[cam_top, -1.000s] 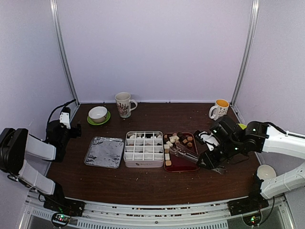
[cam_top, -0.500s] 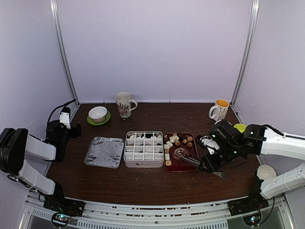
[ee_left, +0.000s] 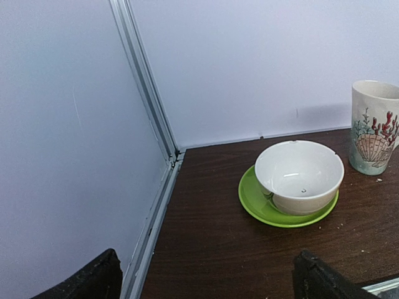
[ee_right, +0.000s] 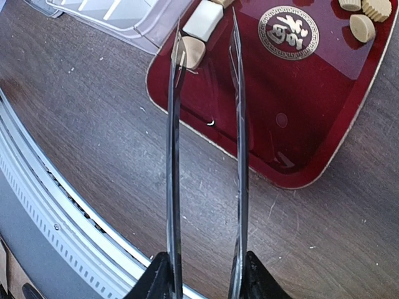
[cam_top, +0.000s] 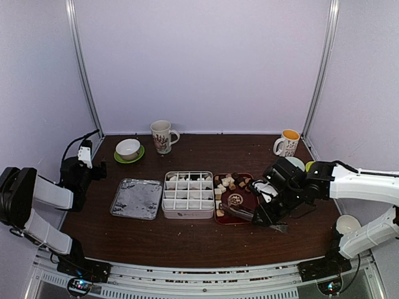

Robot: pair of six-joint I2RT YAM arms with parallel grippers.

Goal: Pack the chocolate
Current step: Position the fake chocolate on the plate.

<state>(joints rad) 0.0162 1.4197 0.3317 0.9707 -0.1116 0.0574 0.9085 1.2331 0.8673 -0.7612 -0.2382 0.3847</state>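
Note:
The chocolate lies as small brown, tan and cream pieces at the back and left of the dark-red tray. Left of it stands a white grid box with a few pieces in its back row. My right gripper is shut on the metal tongs. In the right wrist view the tongs reach from the gripper to the tray's corner, their tips apart, the left tip beside a tan piece and a white piece. My left gripper stands open at the far left, holding nothing.
A foil-lined lid lies left of the box. At the back are a white bowl on a green saucer, a shell-patterned mug and a yellow-lined mug. A white disc sits at the right edge.
My right arm has swung left and nearer, carrying the tongs from the tray's middle to its front-left corner. The left arm has not moved.

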